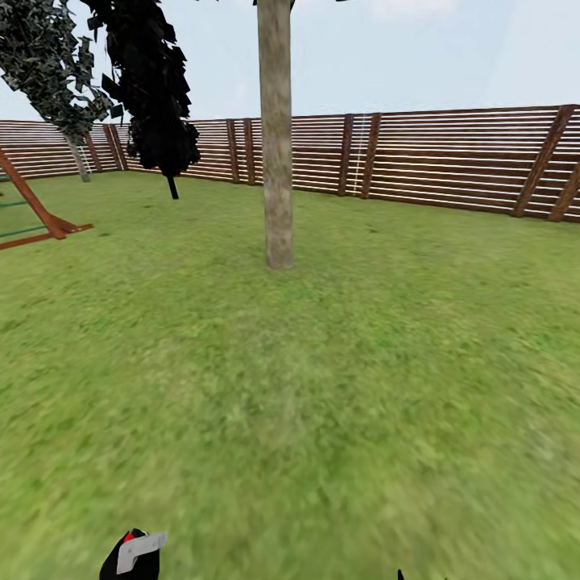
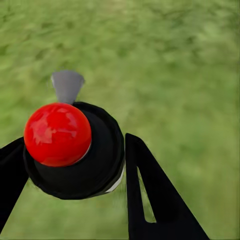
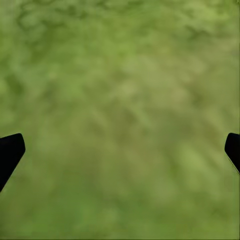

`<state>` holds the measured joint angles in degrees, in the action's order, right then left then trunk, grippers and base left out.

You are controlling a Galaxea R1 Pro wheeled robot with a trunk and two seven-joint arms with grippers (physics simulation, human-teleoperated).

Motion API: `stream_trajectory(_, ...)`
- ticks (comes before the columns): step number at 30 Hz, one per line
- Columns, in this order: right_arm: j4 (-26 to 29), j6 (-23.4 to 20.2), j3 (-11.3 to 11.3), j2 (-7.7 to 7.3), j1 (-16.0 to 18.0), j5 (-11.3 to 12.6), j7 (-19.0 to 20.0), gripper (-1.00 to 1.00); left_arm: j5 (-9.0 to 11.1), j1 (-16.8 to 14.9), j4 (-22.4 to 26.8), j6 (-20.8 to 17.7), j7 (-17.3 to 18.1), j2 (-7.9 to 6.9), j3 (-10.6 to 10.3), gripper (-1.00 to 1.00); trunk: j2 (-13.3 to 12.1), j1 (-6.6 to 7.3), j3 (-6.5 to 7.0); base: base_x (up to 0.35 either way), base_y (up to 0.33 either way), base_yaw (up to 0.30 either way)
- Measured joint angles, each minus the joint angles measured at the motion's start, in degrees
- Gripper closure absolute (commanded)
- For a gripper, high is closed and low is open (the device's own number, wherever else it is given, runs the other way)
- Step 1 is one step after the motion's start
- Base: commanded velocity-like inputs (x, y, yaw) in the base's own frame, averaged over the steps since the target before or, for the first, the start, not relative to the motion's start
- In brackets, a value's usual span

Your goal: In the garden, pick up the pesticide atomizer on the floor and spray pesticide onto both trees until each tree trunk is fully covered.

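Left end effector (image 2: 75, 165) is closed round the atomizer (image 2: 75, 150) body, red cap and grey nozzle up; it also peeks in low left in the head view. Rigid, top-heavy, probably slick: keep the grip low on the body. Tree trunk (image 1: 276, 137) stands centre, well ahead on the lawn (image 1: 362, 387). Right end effector (image 3: 120, 150) is wide open, empty.
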<state>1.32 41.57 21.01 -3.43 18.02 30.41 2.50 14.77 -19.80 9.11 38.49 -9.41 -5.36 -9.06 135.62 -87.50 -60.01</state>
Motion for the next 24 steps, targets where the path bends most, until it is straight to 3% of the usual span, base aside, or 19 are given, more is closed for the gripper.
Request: stream_trajectory(24, 0.0, 0.0, 0.0, -0.02, 0.0, 0.0, 0.0, -1.0, 0.0, 0.0, -0.1, 0.0, 0.0, 0.0, 0.0, 1.0, 0.0, 0.0, 0.0, 0.34, 0.0, 0.0)
